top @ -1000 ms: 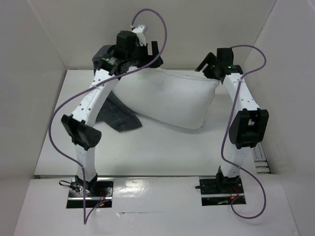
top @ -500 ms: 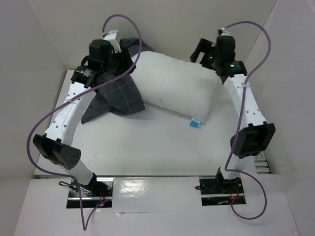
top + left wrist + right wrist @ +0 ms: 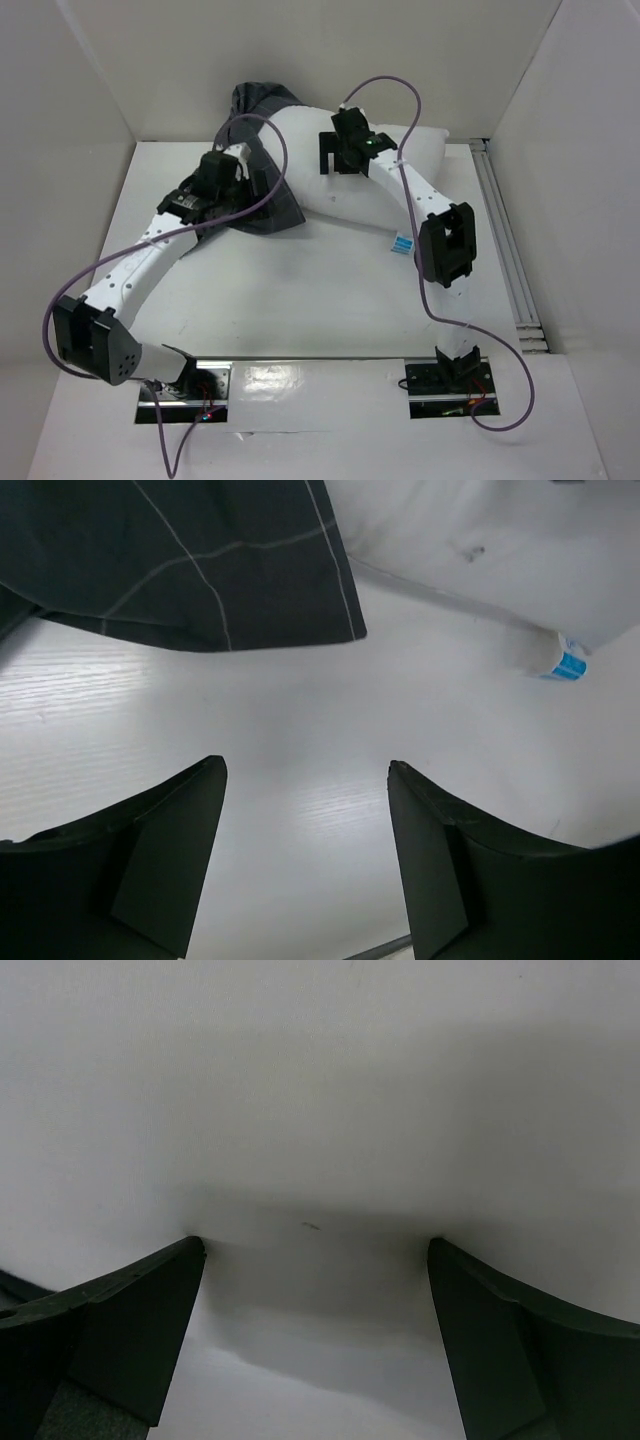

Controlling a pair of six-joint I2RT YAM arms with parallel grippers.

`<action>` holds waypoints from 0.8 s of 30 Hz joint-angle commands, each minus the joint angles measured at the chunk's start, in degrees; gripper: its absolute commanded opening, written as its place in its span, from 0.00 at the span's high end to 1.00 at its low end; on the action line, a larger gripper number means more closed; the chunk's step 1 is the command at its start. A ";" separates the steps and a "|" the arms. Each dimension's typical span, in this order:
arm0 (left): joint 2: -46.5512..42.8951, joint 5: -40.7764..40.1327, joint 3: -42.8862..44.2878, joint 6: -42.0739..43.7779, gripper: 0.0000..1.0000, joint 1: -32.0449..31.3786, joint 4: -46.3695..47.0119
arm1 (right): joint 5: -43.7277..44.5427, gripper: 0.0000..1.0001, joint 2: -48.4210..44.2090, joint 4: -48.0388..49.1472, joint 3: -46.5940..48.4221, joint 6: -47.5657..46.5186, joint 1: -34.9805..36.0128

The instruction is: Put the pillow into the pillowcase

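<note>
The white pillow [image 3: 375,190] lies at the back of the table, its blue-and-white tag [image 3: 402,243] at the near edge. The dark checked pillowcase [image 3: 262,120] is draped over the pillow's left end and bunched up against the back wall. My left gripper [image 3: 262,186] hangs open beside the pillowcase's near corner. In the left wrist view it [image 3: 305,770] is over bare table, with the pillowcase [image 3: 200,560], pillow [image 3: 480,540] and tag [image 3: 568,665] ahead. My right gripper [image 3: 337,165] is open, and its fingertips [image 3: 195,1250] are just over the pillow [image 3: 320,1080].
White walls close in the table at the back and on both sides. A metal rail [image 3: 505,240] runs along the right edge. Purple cables loop above both arms. Bare white tabletop [image 3: 300,290] lies between the pillow and the arm bases.
The left arm has dropped down and toward the near side, its jaws off the pillowcase. The right arm has swung left over the pillow's top. The pillowcase now sits further back.
</note>
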 commanded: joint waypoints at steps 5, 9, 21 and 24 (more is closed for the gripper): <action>3.67 -13.54 -2.28 -1.55 0.09 -12.56 7.29 | 4.25 0.00 -3.51 0.84 -3.31 0.14 1.71; 12.72 -30.87 3.17 -0.92 0.00 -19.51 3.68 | 3.46 0.00 -7.55 0.84 -5.95 0.67 0.40; 30.29 -46.89 10.73 -0.39 0.03 -20.58 6.06 | 1.62 0.00 -30.12 1.46 -25.01 1.72 -8.21; 32.59 -46.89 12.75 -1.01 0.04 -20.05 6.67 | 1.00 0.00 -34.88 0.23 -28.80 2.25 -10.06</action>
